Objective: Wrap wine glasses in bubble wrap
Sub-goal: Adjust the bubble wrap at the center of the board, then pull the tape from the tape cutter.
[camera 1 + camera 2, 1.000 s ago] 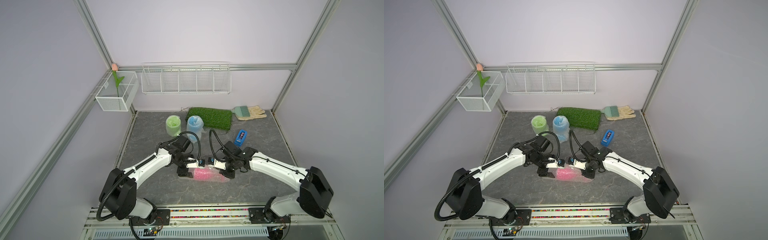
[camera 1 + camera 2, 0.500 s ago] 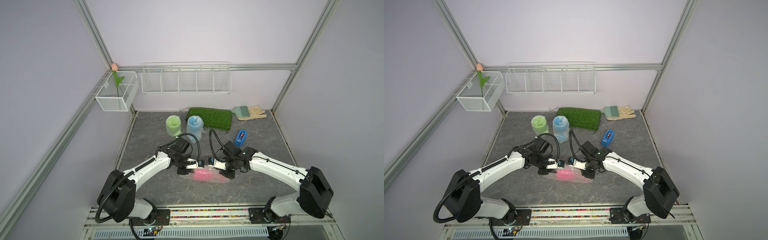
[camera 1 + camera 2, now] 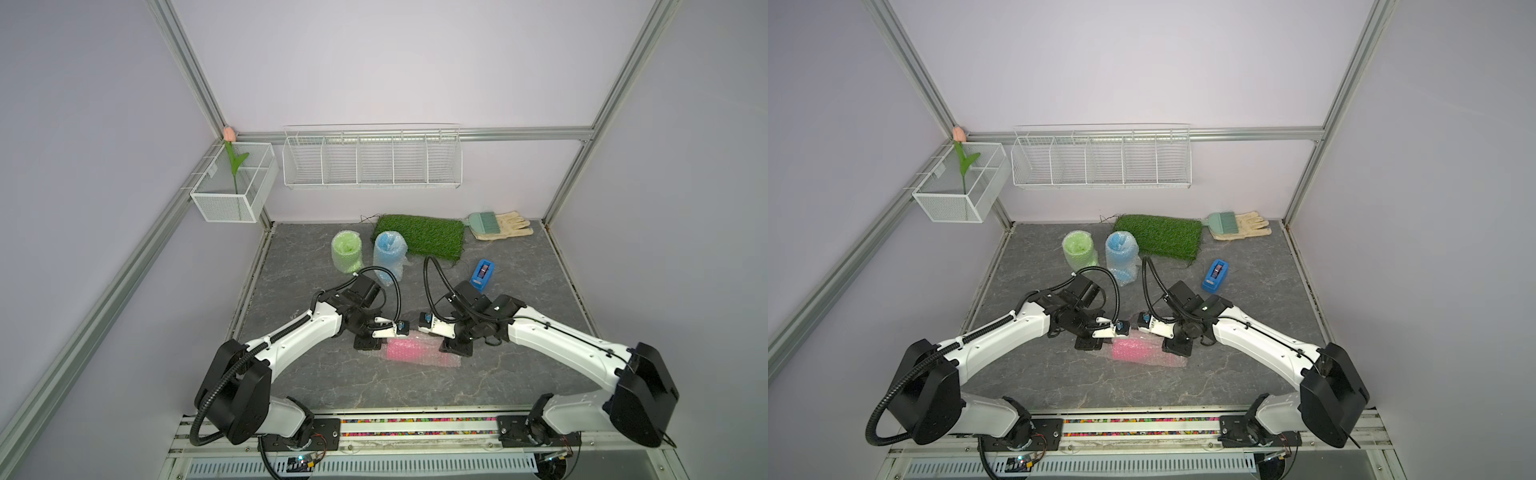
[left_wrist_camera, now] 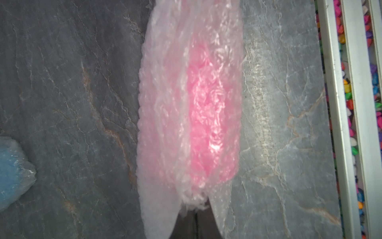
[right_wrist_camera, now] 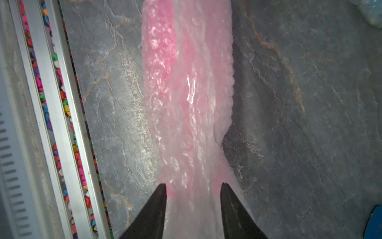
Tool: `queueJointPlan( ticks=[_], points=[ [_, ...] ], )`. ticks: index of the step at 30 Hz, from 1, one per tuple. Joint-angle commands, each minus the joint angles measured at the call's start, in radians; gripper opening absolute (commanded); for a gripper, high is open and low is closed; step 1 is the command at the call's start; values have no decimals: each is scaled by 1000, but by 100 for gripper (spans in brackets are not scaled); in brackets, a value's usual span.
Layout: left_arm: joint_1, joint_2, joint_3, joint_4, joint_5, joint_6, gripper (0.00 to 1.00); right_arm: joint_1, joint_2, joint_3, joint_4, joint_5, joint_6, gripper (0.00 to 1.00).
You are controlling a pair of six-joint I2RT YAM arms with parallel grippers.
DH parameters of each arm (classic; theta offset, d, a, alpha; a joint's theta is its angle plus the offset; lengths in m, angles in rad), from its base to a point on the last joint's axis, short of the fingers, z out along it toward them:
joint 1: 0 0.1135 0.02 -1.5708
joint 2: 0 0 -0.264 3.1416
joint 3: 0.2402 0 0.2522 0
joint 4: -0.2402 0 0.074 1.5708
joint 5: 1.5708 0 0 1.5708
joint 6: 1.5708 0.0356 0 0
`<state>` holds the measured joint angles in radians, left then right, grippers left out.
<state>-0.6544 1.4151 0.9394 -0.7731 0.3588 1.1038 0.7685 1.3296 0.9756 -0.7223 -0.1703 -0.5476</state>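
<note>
A hot pink wine glass [image 3: 409, 351] [image 3: 1133, 349] lies on its side near the table's front, rolled in bubble wrap [image 4: 165, 103] [image 5: 206, 124]. My left gripper [image 3: 370, 344] [image 4: 196, 209] is at the roll's left end, shut on the bunched bubble wrap there. My right gripper [image 3: 457, 348] [image 5: 193, 186] is at the roll's right end, its fingers apart with the wrap's end lying between them. A lime green wine glass [image 3: 346, 251] and a sky blue one [image 3: 388, 257] stand upright farther back, each inside its own bubble wrap.
A blue tape dispenser [image 3: 482, 274] sits behind the right arm. A green grass mat [image 3: 419, 235], a brush [image 3: 482, 219] and a work glove [image 3: 505, 226] lie along the back wall. A metal rail [image 4: 339, 124] runs along the table's front edge.
The left gripper has closed on the wrap's left end. The right gripper, shut a second ago, has opened its fingers. The pink roll has stayed in place.
</note>
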Motion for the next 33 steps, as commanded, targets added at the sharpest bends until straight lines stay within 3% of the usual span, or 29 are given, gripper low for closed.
queueJointPlan(
  ticks=[1, 6, 12, 19, 25, 29, 33],
  points=[
    [-7, -31, 11, -48, -36, -1, 2, -30, -78, -6, -16, -64, 18, 49],
    [-17, -77, -10, -39, -71, -25, 2, -134, -156, -12, 113, -87, 190, 52],
    [-52, -158, -66, 28, -157, -55, 2, -393, -168, -50, 328, -107, 640, 49],
    [-152, -255, -198, 216, -368, -69, 3, -737, 2, -66, 471, -393, 1028, 44],
    [-170, -313, -247, 276, -405, -83, 3, -836, 240, -63, 694, -567, 1223, 44],
    [-171, -324, -255, 285, -392, -82, 3, -849, 382, -29, 762, -578, 1285, 34],
    [-171, -319, -256, 277, -389, -79, 3, -857, 455, -4, 788, -561, 1295, 33]
  ],
)
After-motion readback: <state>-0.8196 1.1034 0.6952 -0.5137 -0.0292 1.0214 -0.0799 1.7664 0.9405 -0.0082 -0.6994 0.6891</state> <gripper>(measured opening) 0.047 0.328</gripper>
